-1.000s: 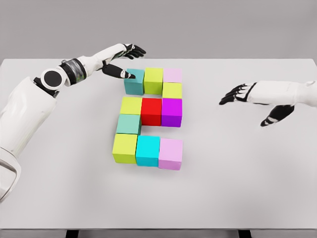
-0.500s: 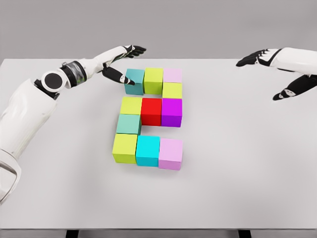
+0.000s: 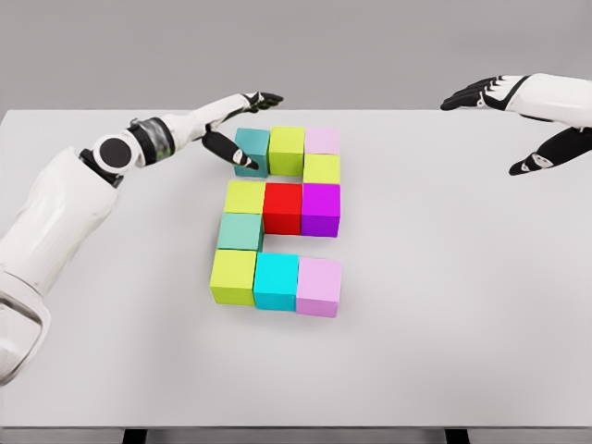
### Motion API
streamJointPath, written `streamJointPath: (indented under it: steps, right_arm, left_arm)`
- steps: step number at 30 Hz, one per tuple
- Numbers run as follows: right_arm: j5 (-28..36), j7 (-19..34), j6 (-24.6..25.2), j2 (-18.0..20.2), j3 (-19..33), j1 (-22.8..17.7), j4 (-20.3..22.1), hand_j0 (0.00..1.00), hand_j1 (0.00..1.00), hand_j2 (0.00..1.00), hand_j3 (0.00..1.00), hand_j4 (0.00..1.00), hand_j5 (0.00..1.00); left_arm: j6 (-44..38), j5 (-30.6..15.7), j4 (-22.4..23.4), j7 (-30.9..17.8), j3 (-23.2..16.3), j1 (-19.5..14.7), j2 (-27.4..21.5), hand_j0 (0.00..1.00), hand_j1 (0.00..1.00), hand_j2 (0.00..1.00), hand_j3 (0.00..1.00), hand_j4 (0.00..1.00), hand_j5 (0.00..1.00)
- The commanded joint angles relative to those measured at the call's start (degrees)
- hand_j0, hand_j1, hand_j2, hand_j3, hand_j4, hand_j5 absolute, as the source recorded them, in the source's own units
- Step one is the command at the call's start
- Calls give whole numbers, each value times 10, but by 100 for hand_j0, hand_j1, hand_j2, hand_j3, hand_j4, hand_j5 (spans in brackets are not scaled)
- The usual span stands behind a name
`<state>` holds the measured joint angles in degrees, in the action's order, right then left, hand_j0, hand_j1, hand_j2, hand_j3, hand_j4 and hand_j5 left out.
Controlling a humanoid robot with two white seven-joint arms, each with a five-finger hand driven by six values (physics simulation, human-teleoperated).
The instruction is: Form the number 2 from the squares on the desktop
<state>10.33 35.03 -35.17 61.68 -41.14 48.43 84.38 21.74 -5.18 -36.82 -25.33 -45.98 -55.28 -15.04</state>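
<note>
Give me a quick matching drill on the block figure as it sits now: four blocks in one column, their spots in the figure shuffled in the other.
Blocks:
1. red block
2. cyan block
3. magenta block
4. teal block by the left hand

Spots:
A. top row, left end
B. middle row, centre
C. bottom row, centre
D. middle row, right end

Pairs: 1-B, 2-C, 3-D, 4-A

The left hand reaches to that top-left teal block; the right hand is raised off to the right, away from the figure.
</note>
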Motion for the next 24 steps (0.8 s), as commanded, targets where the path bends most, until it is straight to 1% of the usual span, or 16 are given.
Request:
streamJointPath:
  steps: [1, 4, 7, 10, 12, 16, 18, 19, 20, 24]
  right_arm:
    - [4, 0, 2, 0, 0, 0, 2, 100, 100, 100, 100, 100, 100]
    - [3, 0, 2, 0, -1, 0, 3, 100, 100, 100, 100, 100, 100]
    - [3, 0, 2, -1, -4, -2, 10, 100, 100, 100, 100, 100, 100]
    - [7, 0, 2, 1, -3, -2, 12, 100, 100, 100, 100, 100, 100]
    - [8, 0, 2, 5, 2, 3, 25, 100, 100, 100, 100, 100, 100]
    - [7, 0, 2, 5, 5, -1, 21, 100, 100, 100, 100, 100, 100]
    - [5, 0, 2, 6, 7, 4, 21, 100, 100, 100, 100, 100, 100]
    - [7, 0, 2, 5, 14, 4, 20, 100, 100, 100, 100, 100, 100]
    - [8, 0, 2, -1, 18, 3, 25, 100, 100, 100, 100, 100, 100]
    - [8, 0, 2, -1, 18, 0, 39, 100, 100, 100, 100, 100, 100]
  left_arm:
    - [-3, 7, 12, 1, 3, 0, 5, 99, 99, 99, 99, 99, 99]
    - [-4, 8, 19, 1, 3, -2, 10, 98, 98, 98, 98, 98, 98]
    - [-5, 21, 30, 2, 4, -3, 14, 98, 98, 98, 98, 98, 98]
    - [-5, 22, 30, 2, 4, -4, 14, 97, 97, 97, 97, 97, 97]
    - [-6, 26, 30, 2, 4, -7, 18, 95, 95, 95, 95, 95, 95]
    - [-9, 33, 30, 3, 4, -11, 19, 95, 95, 95, 95, 95, 95]
    - [-9, 37, 32, 3, 4, -11, 19, 95, 95, 95, 95, 95, 95]
    - [-9, 39, 35, 3, 4, -12, 19, 95, 95, 95, 95, 95, 95]
    - [-9, 43, 39, 3, 5, -12, 20, 95, 95, 95, 95, 95, 95]
    - [-25, 54, 39, 3, 4, -14, 25, 94, 94, 94, 94, 94, 94]
